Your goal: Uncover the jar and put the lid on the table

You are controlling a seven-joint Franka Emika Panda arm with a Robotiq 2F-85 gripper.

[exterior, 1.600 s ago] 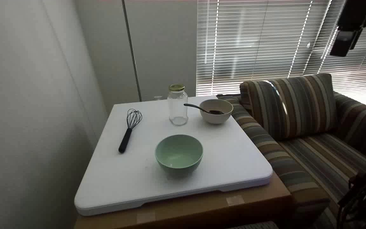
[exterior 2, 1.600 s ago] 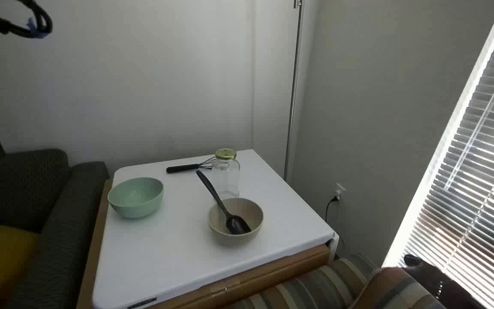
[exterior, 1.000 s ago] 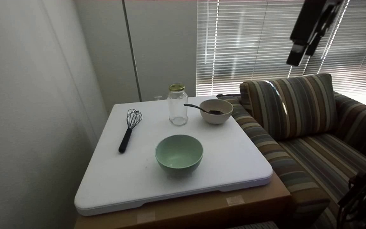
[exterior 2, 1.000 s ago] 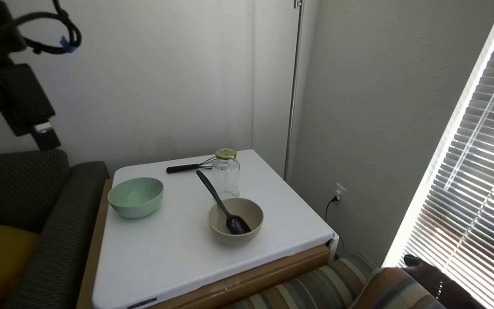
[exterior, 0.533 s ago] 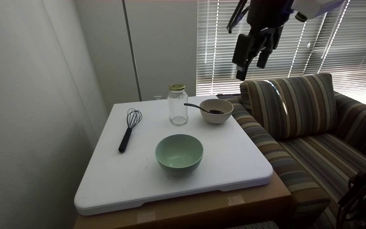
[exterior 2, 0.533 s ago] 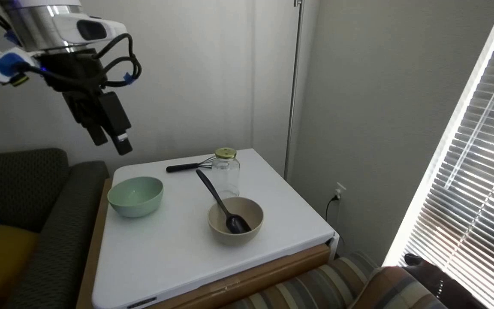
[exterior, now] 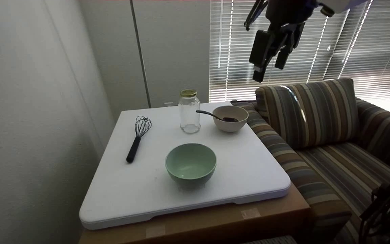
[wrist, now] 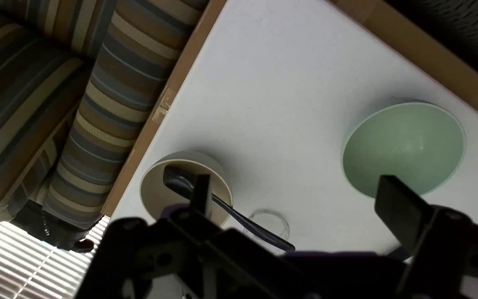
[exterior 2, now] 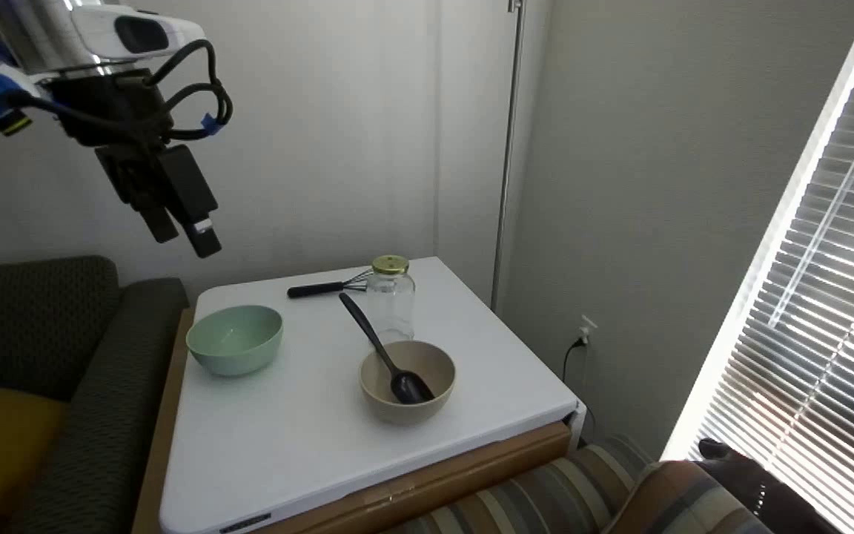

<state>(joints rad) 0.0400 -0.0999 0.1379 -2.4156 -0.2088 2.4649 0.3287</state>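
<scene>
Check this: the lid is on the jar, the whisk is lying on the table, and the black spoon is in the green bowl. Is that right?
Not quite. The black spoon is in the beige bowl, not the green bowl, as both exterior views show. The rest holds: the lid is on the jar, and the whisk is lying on the table.
</scene>
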